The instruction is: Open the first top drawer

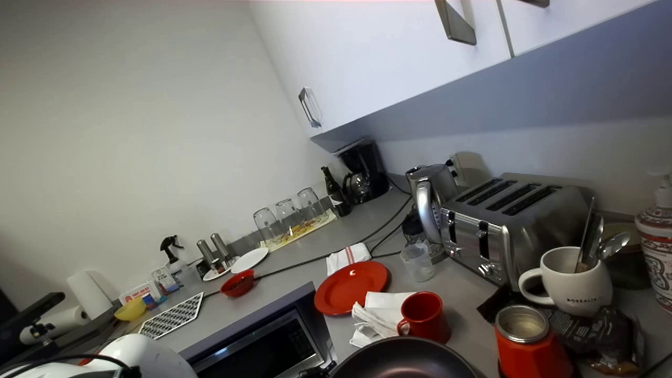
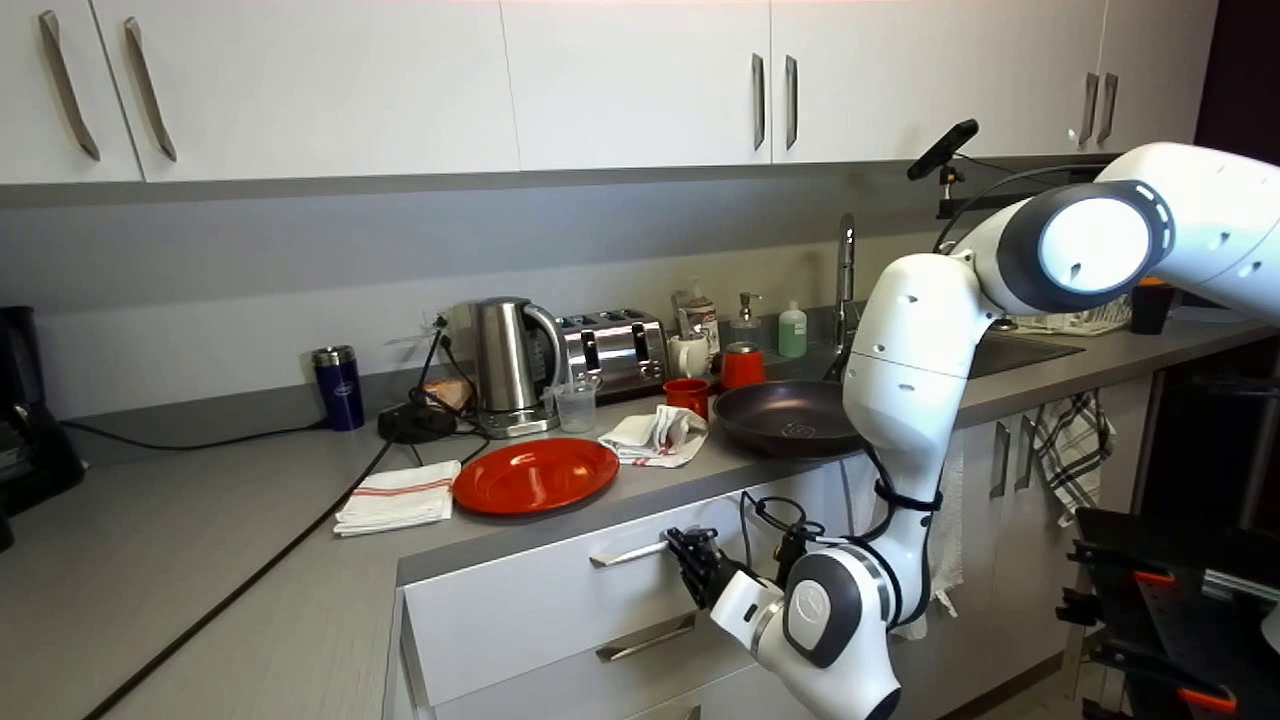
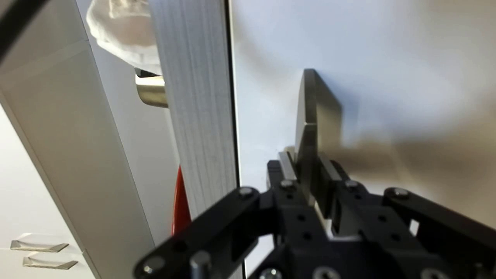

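Note:
The top drawer (image 2: 500, 630) has a wide, pale flat front just under the grey countertop in an exterior view. It looks closed or nearly so; its inside is hidden. Its metal bar handle (image 2: 628, 555) runs along the front. My gripper (image 2: 675, 543) is at the right end of this handle. In the wrist view, the gripper (image 3: 307, 168) has one finger on each side of the handle (image 3: 309, 104), and the pads appear closed on it. The drawer front (image 3: 267, 50) fills the right of that view.
The countertop (image 2: 430, 550) overhangs above the drawer. A red plate (image 2: 537, 475), a towel (image 2: 400, 497) and a black pan (image 2: 790, 415) lie on it near the edge. A lower drawer handle (image 2: 648, 640) is below. A cable (image 2: 770, 510) loops beside the gripper.

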`<state>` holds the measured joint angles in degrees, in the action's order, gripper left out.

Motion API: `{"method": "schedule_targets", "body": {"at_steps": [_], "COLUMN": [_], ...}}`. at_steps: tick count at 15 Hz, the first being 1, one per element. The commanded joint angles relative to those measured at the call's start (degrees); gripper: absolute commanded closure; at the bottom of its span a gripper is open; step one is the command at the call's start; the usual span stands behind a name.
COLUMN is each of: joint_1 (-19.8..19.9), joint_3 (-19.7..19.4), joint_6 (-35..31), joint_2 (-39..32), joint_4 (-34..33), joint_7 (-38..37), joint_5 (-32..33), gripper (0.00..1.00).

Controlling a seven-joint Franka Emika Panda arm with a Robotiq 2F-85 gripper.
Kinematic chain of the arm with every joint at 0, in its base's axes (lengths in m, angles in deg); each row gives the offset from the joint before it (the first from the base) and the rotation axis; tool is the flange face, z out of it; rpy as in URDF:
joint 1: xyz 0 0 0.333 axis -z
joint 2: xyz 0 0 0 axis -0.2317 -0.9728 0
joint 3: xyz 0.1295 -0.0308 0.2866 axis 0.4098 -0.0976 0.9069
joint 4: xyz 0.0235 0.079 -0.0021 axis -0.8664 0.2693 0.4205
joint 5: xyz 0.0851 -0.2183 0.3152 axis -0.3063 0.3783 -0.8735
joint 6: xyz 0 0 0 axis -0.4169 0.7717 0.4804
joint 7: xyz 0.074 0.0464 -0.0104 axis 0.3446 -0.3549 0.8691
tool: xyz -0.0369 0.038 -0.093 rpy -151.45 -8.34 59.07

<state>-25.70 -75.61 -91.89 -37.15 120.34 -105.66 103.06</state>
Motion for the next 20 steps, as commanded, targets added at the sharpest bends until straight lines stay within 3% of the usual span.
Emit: {"method": "schedule_targets", "body": {"at_steps": [1,3,4,8,20], "joint_1": [0.12,0.12,-0.55,-4.45,-4.34], "joint_3": [0.16,0.16,0.39,2.28,1.11], "joint_6": [0.07,0.07,0.41,2.33,1.86], "joint_2": [-0.19,-0.19,-0.39,-1.67,-1.59], "joint_4": [-0.21,-0.21,-0.13,0.96,3.00], "joint_7": [0.15,0.14,0.58,0.80,0.17], "joint_5": [0.10,0.10,0.13,0.99,4.06], "gripper": [0.84,0.84,0.94,0.93,0.94]}}
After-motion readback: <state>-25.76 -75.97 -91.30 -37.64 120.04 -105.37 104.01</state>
